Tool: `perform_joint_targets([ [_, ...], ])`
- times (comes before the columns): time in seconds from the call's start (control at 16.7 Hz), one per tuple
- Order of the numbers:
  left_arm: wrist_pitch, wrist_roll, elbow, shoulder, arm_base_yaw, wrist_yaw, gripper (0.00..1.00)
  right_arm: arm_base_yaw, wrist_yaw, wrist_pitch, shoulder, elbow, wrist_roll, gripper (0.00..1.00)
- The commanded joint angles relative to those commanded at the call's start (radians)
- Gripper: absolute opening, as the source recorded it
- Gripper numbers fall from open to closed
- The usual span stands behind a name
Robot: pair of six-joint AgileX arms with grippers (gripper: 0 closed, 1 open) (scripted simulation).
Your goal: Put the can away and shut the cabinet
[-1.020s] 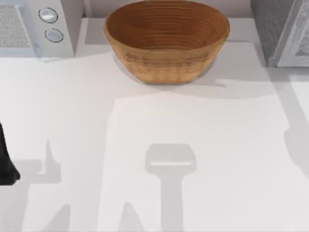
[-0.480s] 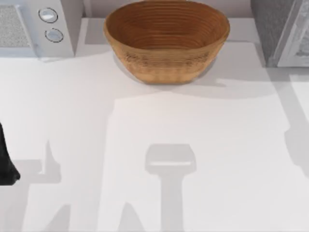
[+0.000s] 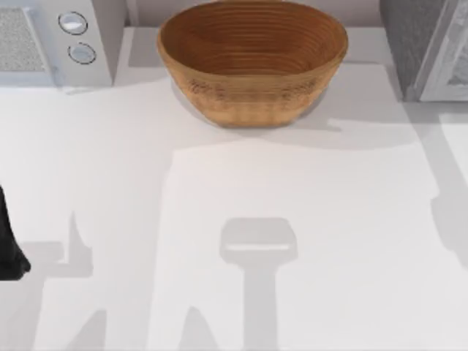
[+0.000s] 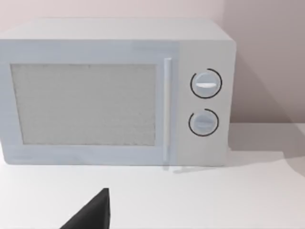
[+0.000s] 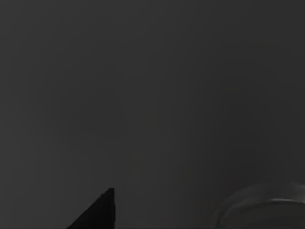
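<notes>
Can: its place cannot be told from these views. At the top view's left edge, the dark left arm (image 3: 9,245) stands over the near part of the white worktop (image 3: 344,219). The left wrist view looks across the worktop at a white microwave (image 4: 114,93), with one dark tip of the left gripper (image 4: 93,217) in front of it; whether its fingers are apart or together cannot be told. The microwave stands at the far left corner of the worktop, its door closed behind a vertical handle (image 4: 167,109), with two round dials (image 4: 206,84) stacked one above the other beside the handle. At the far middle, a woven brown basket (image 3: 252,62) sits upright on the worktop, well apart from the left arm. At the far right corner stands the grey cabinet (image 3: 420,51). The right wrist view is dark, and the state of the right gripper's fingers cannot be told.
</notes>
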Motion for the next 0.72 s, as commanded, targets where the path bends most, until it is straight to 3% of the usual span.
perform_joint_targets([
  [0.36,0.000,0.000,0.000,0.000,0.000,0.000,1.00,0.002,-0.045,0.102,-0.196,-0.214,-0.014,1.00],
  [0.72,0.000,0.000,0.000,0.000,0.000,0.000,1.00,-0.013,-0.109,0.294,-0.698,-0.798,-0.041,1.00],
])
